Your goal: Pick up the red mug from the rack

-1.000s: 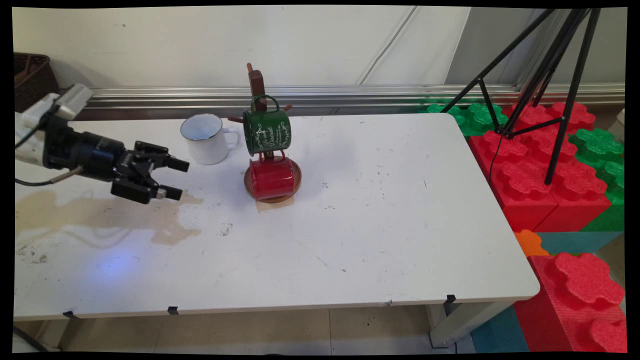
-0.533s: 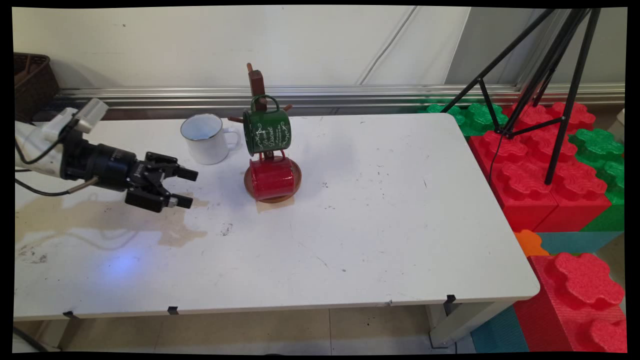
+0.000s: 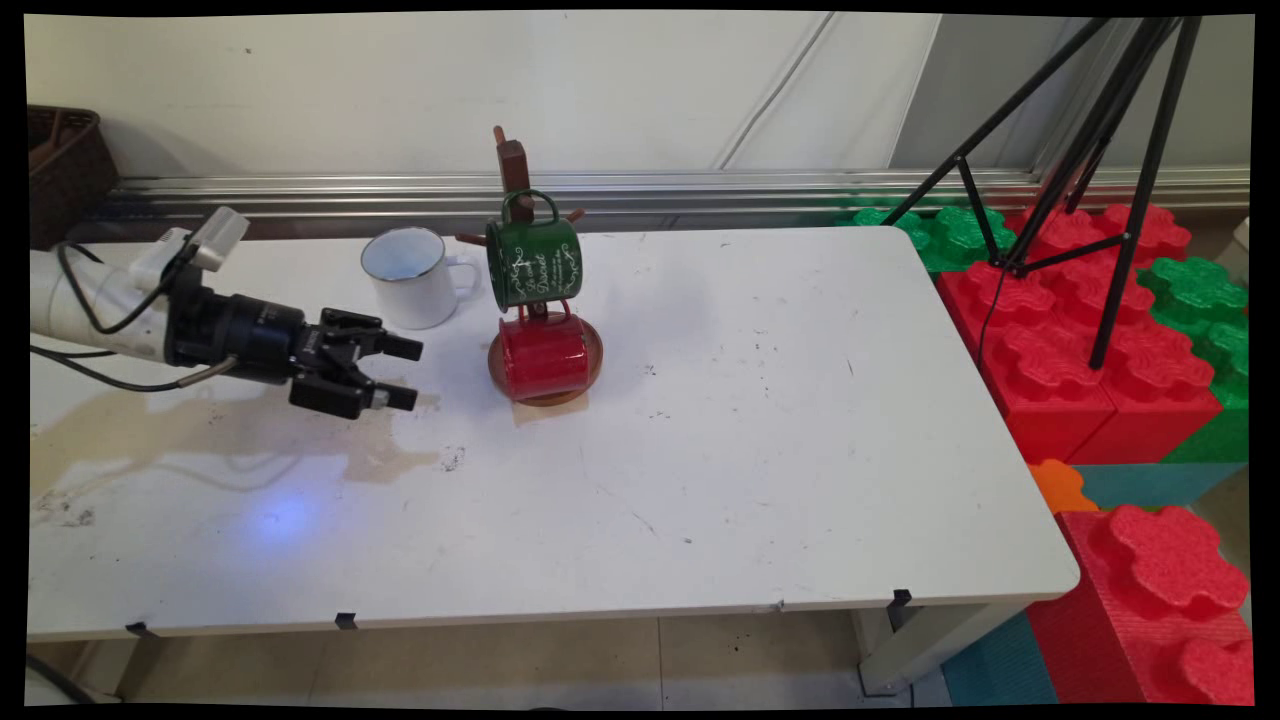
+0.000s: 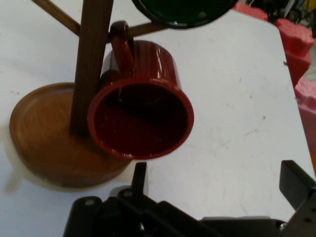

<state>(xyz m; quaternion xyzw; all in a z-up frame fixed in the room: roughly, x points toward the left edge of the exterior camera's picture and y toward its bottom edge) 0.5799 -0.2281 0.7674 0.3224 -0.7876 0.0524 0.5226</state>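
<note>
Red enamel mug (image 3: 543, 357) is hung low on the brown wooden mug tree (image 3: 515, 170), seemingly by its handle. The black two-finger gripper (image 3: 403, 373) is held nearby, fingers apart, holding nothing.

A white robot arm (image 3: 75, 300) ends in a black cylindrical wrist and a black two-finger gripper (image 3: 403, 372) with blocky fingertips. A small white-and-grey box sits atop the wrist. Thin black cables (image 3: 85, 370) loop along the arm.
</note>
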